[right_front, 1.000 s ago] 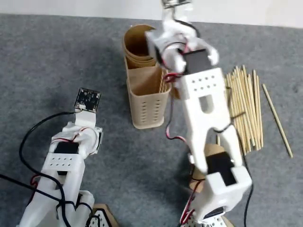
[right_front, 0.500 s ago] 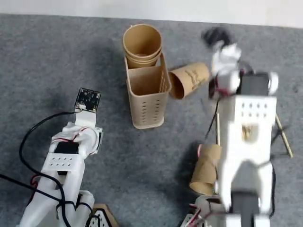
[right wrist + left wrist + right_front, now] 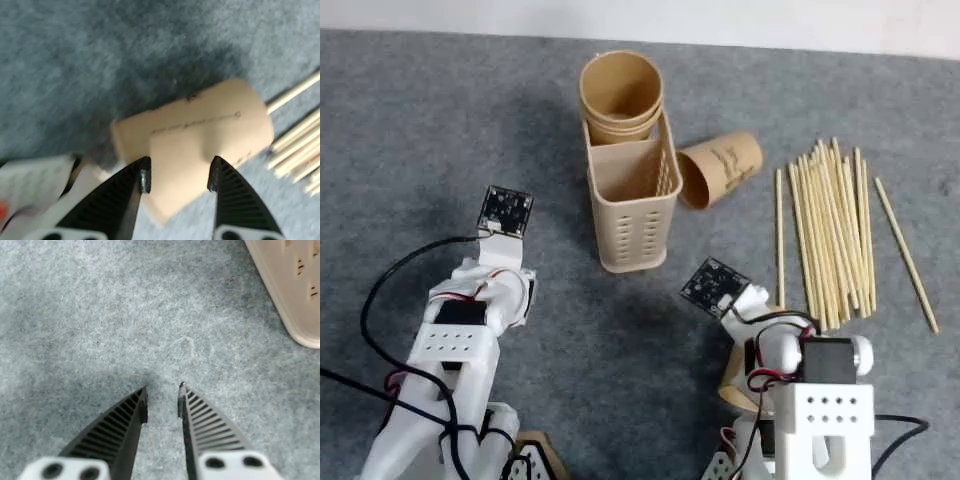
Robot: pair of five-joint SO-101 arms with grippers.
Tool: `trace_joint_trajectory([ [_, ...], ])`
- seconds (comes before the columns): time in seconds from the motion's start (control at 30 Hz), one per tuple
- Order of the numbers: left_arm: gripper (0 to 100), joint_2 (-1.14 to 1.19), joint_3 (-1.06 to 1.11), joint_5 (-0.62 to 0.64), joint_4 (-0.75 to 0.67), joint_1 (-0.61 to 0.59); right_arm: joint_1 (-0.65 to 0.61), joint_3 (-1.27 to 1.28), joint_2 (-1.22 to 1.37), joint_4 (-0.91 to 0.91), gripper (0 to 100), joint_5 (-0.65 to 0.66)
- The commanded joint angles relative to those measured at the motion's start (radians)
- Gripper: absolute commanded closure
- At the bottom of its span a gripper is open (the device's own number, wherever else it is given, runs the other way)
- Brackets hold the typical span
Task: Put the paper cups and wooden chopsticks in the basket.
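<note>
Hovering with the right gripper (image 3: 180, 174) directly above a paper cup (image 3: 200, 145) that lies on its side on the grey carpet (image 3: 440, 110), fingers spread apart over the cup wall and not clamped on it; cannot tell if touching it. Lying just beside this cup, the near ends of the wooden chopsticks (image 3: 830, 225), gathered in a loose pile, with one single stick (image 3: 905, 255) a little apart on the outer side. Holding the left gripper (image 3: 162, 390) low over bare carpet, near one corner of the basket (image 3: 632, 215), with only a narrow gap between the fingers and nothing held. Standing upright at the far end of the basket, as it seems in its far compartment, a stack of cups (image 3: 620, 95). Lying on its side just beside the basket, mouth turned toward it, a second loose cup (image 3: 720, 168), between basket and chopsticks.
</note>
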Motion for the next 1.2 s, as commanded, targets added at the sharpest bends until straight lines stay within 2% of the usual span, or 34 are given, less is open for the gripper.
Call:
trace_joint_trajectory([
  [0.0,88,-0.016,-0.004,0.006,-0.011,0.005,0.012,0.096,0.053,-0.188,80.0,-0.011],
  [0.13,88,-0.016,-0.004,0.006,-0.011,0.005,0.048,0.147,0.196,-0.412,80.0,-0.043],
  [0.27,88,-0.016,-0.004,0.006,-0.011,0.005,0.153,-0.005,0.395,-0.607,80.0,-0.081],
  [0.43,88,-0.016,-0.004,0.006,-0.012,0.005,0.231,-0.332,0.757,-0.642,80.0,-0.149],
  [0.53,88,-0.016,-0.004,0.006,-0.014,0.005,0.280,-0.581,0.969,-0.630,80.0,-0.265],
  [0.6,88,-0.016,-0.004,0.006,-0.014,0.005,0.326,-0.751,1.044,-0.553,80.0,-0.334],
  [0.67,88,-0.016,-0.002,0.006,-0.014,0.005,0.364,-0.912,1.049,-0.374,80.0,-0.324],
  [0.8,88,-0.016,-0.002,0.006,-0.014,0.008,0.374,-1.084,0.969,-0.004,80.0,-0.086],
  [0.93,88,-0.016,-0.004,0.006,-0.015,0.008,0.375,-1.007,0.839,0.186,80.0,0.087],
  [1.03,88,-0.016,-0.004,0.006,-0.015,0.010,0.372,-0.849,0.680,0.183,80.0,0.109],
  [1.17,88,-0.016,-0.004,0.006,-0.015,0.010,0.298,-0.553,0.435,0.180,80.0,0.180],
])
